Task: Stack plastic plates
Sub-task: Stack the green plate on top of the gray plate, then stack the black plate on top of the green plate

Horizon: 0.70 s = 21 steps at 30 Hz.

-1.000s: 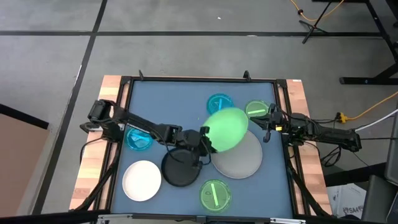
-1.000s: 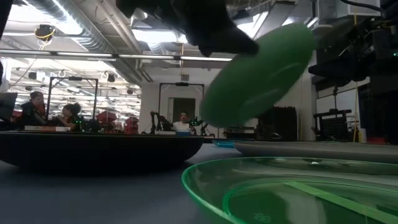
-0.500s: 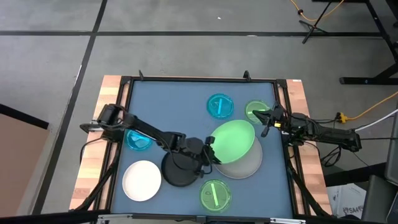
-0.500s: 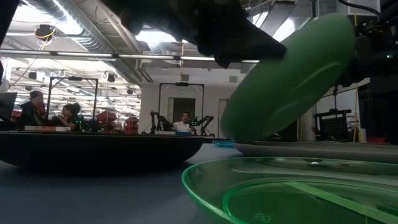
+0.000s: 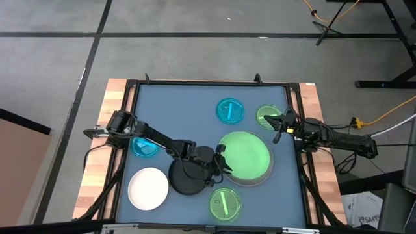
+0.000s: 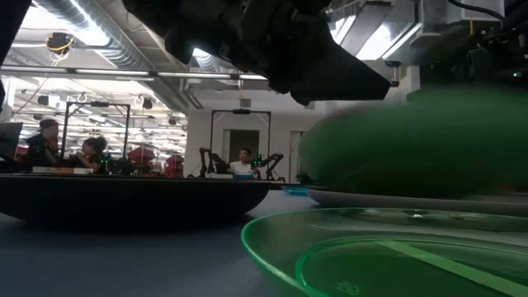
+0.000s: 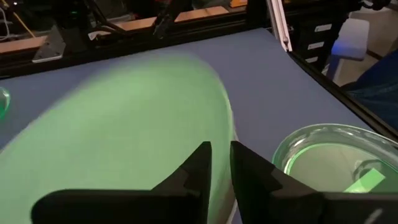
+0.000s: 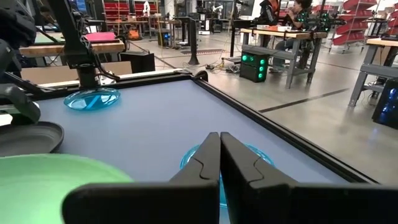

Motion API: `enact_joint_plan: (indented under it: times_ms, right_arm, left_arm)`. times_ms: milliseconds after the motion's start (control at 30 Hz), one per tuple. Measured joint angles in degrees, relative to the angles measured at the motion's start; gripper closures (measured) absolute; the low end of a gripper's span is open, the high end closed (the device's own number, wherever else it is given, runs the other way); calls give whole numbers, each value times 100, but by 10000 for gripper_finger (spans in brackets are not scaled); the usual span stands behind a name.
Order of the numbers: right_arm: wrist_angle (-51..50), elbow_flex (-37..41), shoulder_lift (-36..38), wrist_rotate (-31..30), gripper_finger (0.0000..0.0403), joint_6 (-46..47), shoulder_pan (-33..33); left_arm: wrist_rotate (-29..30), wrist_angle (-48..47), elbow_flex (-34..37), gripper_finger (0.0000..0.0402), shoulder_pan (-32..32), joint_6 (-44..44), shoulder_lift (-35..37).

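A large light green plate (image 5: 245,155) lies nearly flat on a large grey plate (image 5: 261,179), and shows blurred in the low view (image 6: 421,140) and the left wrist view (image 7: 118,124). My left gripper (image 5: 221,160) stands at this plate's left rim with a narrow gap between its fingertips (image 7: 221,158) and nothing between them. It reaches over a black plate (image 5: 188,177). My right gripper (image 5: 275,126) waits shut (image 8: 219,144) at the table's right side.
A white plate (image 5: 148,188) lies near left. Small blue plates sit at far centre (image 5: 229,110) and left (image 5: 144,146). Small green ones lie at far right (image 5: 266,116) and near centre (image 5: 225,204). A raised black frame (image 5: 208,83) rims the blue table.
My left gripper has gone down and toward the table's near edge with the light green plate. The plate was held steeply tilted above the grey plate. Its right side has come down, and it now lies almost flat on the grey plate.
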<state>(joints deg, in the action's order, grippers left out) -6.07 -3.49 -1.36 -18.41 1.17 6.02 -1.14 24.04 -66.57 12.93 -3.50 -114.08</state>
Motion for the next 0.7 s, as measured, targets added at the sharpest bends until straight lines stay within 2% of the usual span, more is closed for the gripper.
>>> enact_joint_plan:
  times_ms: [433, 700]
  right_arm:
    - [-2, 0, 2, 0, 402, 2, 0]
    - [-4, 0, 1, 2, 402, 2, 0]
  left_arm:
    - [41, -40, 0, 313, 0, 6, 0]
    - [47, -40, 2, 310, -4, 6, 0]
